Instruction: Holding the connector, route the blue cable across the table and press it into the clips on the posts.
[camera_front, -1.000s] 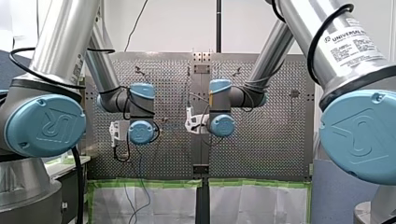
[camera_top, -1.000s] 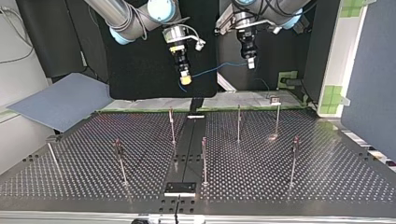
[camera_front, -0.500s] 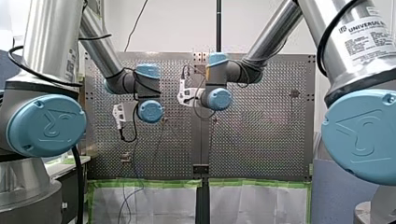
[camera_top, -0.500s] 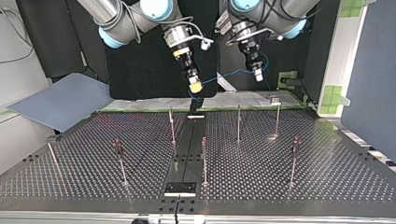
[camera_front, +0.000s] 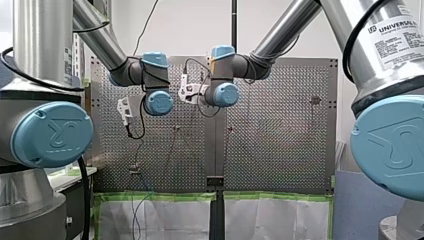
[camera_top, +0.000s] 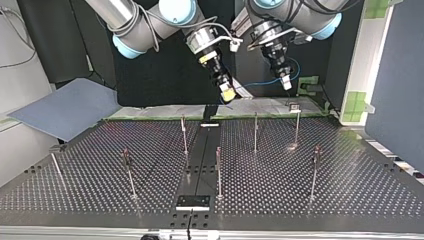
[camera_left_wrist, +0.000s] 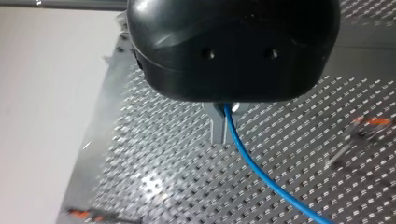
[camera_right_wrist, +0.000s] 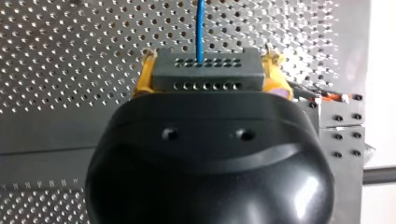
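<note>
We see a grey-blue sheet (camera_top: 65, 107) at the top view's left, tilted and just beside a black backdrop (camera_top: 160, 75) — green tape patches (camera_top: 356, 102) mark the white panel (camera_top: 367, 60) at its right.

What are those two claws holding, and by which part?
My right gripper clamps the dark rectangular connector by its sides between yellow pads; my left gripper pinches the thin blue cable partway along between metal fingers.

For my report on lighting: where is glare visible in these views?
Top view: a bright glint on the table near a post. Left wrist view: glare on the table beside the blue cable. Right wrist view: bright patch on the table beside the connector.
</note>
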